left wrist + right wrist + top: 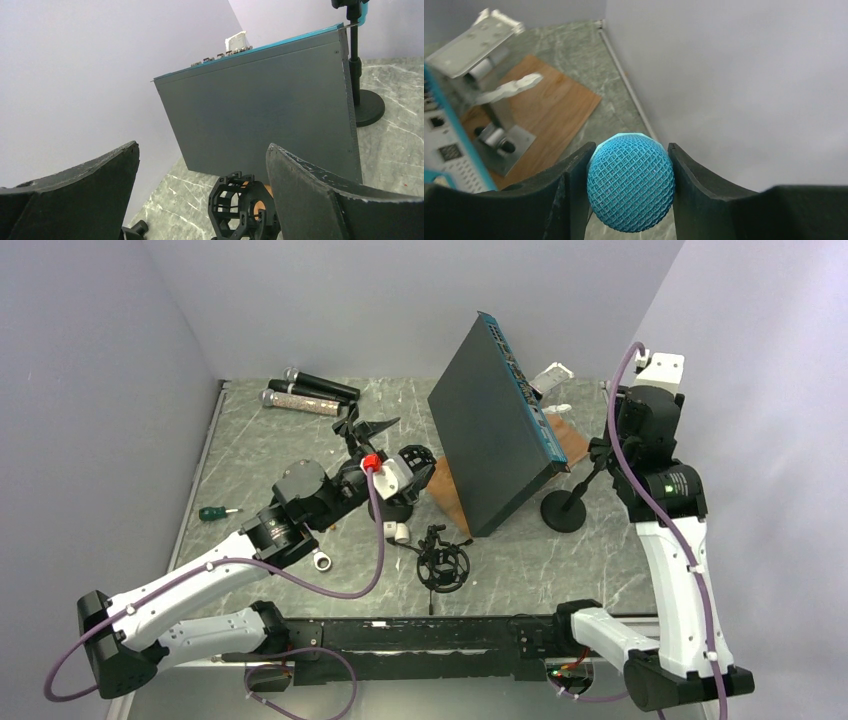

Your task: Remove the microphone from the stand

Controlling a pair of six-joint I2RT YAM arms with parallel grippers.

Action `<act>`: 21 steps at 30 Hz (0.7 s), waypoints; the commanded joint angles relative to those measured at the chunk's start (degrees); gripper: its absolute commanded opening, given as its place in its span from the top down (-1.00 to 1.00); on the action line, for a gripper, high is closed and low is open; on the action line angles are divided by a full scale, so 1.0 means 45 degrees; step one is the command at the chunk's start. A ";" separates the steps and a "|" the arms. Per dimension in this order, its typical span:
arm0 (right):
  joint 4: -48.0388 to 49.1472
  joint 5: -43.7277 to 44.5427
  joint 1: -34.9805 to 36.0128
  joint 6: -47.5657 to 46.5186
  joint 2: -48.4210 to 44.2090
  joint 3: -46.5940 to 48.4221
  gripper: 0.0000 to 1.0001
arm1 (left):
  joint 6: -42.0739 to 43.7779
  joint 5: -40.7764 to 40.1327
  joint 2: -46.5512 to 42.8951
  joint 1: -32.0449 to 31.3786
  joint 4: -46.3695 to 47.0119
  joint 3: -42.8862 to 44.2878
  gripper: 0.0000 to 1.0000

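Observation:
The blue mesh-headed microphone sits between my right gripper's two fingers, which are shut on its head. In the top view my right gripper hangs over the top of the black stand, whose round base rests on the table at the right; the microphone is hidden there by the wrist. The stand also shows in the left wrist view, with a bit of blue at its top. My left gripper is open and empty at mid-table, above a black shock mount.
A large dark panel with a teal edge leans upright between the arms on a wooden board. Three microphones lie at the back left. Another shock mount lies near the front, and a small screwdriver at the left.

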 commanded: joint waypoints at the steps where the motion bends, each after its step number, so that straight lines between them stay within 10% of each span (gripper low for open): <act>1: -0.0698 -0.2738 -0.0001 0.0102 -0.0839 0.0301 1.00 | -0.0364 -0.0038 0.0236 -0.0056 0.0537 0.0088 -0.99; 21: -0.2254 -0.3015 0.2342 -0.0123 -0.2754 -0.0106 1.00 | -0.5310 0.4013 0.2747 -0.0614 -0.0679 0.3187 -0.99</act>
